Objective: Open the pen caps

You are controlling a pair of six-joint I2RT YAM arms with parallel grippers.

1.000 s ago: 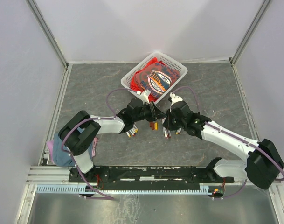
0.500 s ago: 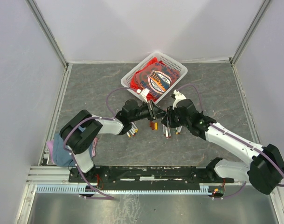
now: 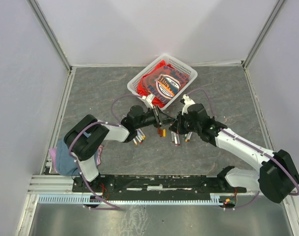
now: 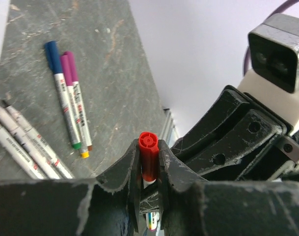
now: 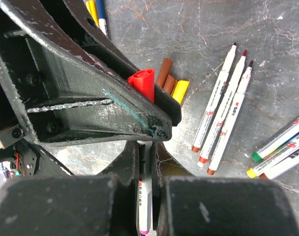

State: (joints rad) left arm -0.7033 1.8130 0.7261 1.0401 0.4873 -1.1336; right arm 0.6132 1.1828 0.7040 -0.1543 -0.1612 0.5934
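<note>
**Two-arm pull on one pen.** The left end effector [image 4: 149,169] is closed narrow on the red pen cap [image 4: 149,147]. The right end effector [image 5: 145,164], directly opposite and almost touching it, is clamped on the white pen barrel [image 5: 145,196].

Judged risks:
- A pull off the pen's axis could twist the cap out of the pinch.
- A weak clamp could let the barrel slide through.
- Housings this close could collide.

Loose caps [image 5: 171,83] and uncapped pens [image 5: 223,103] lie beneath the end effectors on the dark, veined tabletop [image 3: 90,93]. White walls [image 3: 154,29] enclose it, and a white basket [image 3: 182,64] sits just beyond the end effectors.

Print on pen barrels [image 5: 214,97] illegible.
</note>
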